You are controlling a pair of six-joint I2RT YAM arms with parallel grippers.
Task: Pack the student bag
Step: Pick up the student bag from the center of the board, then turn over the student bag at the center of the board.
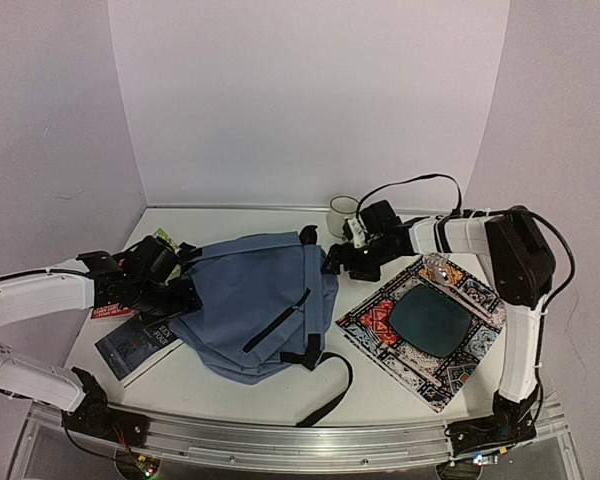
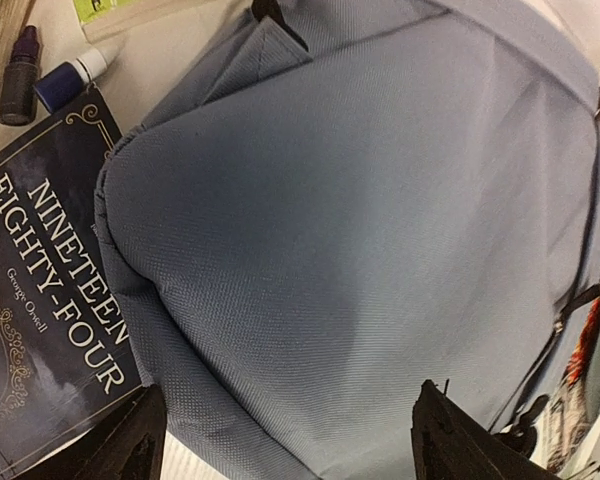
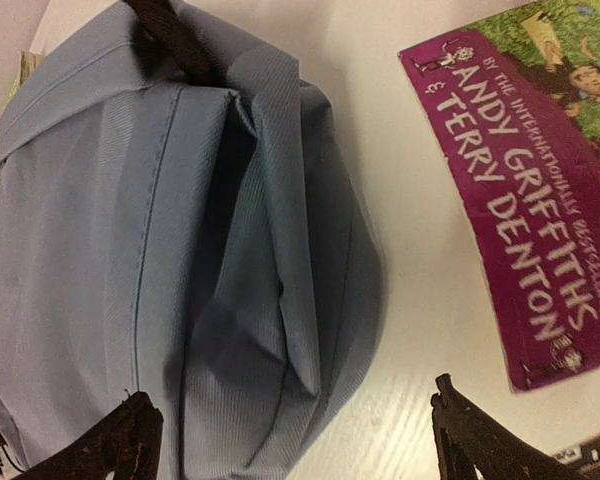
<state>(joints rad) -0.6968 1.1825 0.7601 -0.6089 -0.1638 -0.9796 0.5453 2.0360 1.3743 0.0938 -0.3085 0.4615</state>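
Note:
The student bag [image 1: 255, 300] is a slate-blue backpack lying flat in the middle of the table, its dark zipper line facing up and black straps trailing toward the front. My left gripper [image 1: 183, 296] is open at the bag's left edge; in the left wrist view the bag [image 2: 360, 230] fills the space between the spread fingers [image 2: 130, 445]. My right gripper [image 1: 337, 262] is open at the bag's upper right corner. In the right wrist view the folded bag corner [image 3: 180, 260] lies between the open fingers [image 3: 485, 440]. Neither gripper holds anything.
A dark book, Nineteen Eighty-Four [image 2: 50, 300], lies left of the bag [image 1: 130, 345], with two small bottles [image 2: 40, 80] beyond it. A purple book [image 3: 525, 190] lies by the right gripper. A patterned cloth mat [image 1: 425, 325] lies at the right. A cup [image 1: 342, 213] stands at the back.

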